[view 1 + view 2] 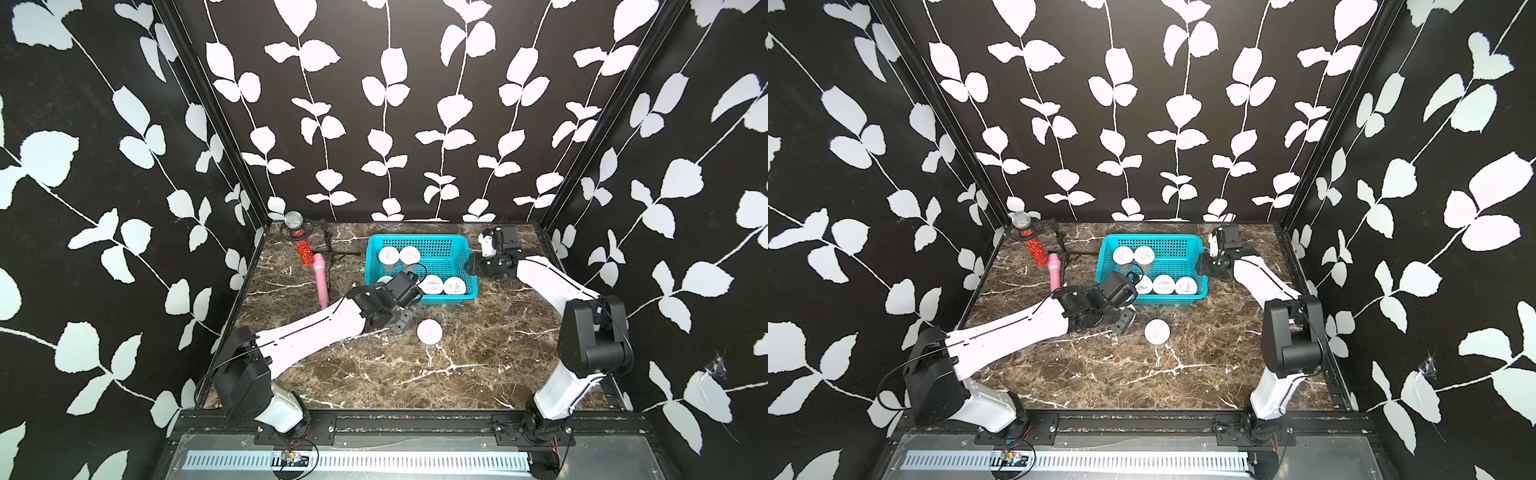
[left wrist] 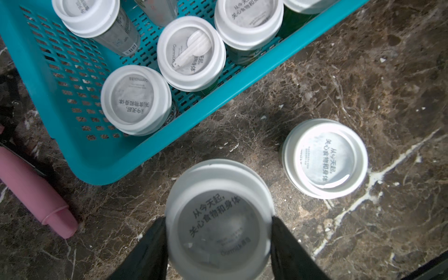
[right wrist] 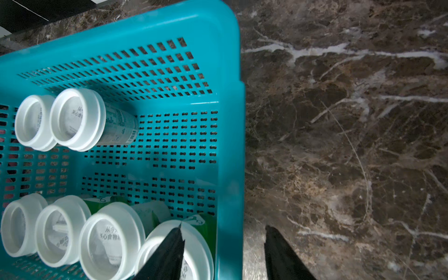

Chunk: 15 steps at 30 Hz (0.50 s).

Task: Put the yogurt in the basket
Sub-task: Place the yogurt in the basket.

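Left gripper [image 2: 219, 218] pinches one cup [image 2: 218, 201] by its lid rim, just outside the basket [image 2: 104, 160]. Right gripper [image 3: 223, 229] stands half open astride the basket wall, holding nothing. Six cups [image 3: 77, 118] sit inside; a loose cup [image 1: 429, 331] stands on the table [image 1: 498, 365]. I judge them light, thin-walled, slick: grip the stiff lid rim, gently.

White arms [image 1: 316, 332] with black joints [image 1: 594, 336] and thin black cables [image 1: 881, 384].
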Motion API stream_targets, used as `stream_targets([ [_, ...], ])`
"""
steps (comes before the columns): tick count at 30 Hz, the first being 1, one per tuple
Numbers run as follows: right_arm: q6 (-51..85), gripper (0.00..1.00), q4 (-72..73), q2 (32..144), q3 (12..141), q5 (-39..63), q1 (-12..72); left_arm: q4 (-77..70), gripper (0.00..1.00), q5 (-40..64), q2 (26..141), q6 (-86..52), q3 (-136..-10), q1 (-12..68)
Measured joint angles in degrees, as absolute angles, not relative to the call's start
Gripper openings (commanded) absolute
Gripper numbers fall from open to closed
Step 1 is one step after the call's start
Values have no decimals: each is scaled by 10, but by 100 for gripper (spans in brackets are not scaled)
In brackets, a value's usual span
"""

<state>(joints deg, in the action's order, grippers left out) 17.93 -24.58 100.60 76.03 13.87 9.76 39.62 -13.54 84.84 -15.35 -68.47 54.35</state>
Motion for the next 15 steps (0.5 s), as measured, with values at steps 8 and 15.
stream_targets([
  [8,171,37,-254,1054,813,129,94,401,59,-154,835,-150,-685,543],
  [15,171,29,-260,1056,813,131,94,407,59,-162,833,-135,-698,543],
])
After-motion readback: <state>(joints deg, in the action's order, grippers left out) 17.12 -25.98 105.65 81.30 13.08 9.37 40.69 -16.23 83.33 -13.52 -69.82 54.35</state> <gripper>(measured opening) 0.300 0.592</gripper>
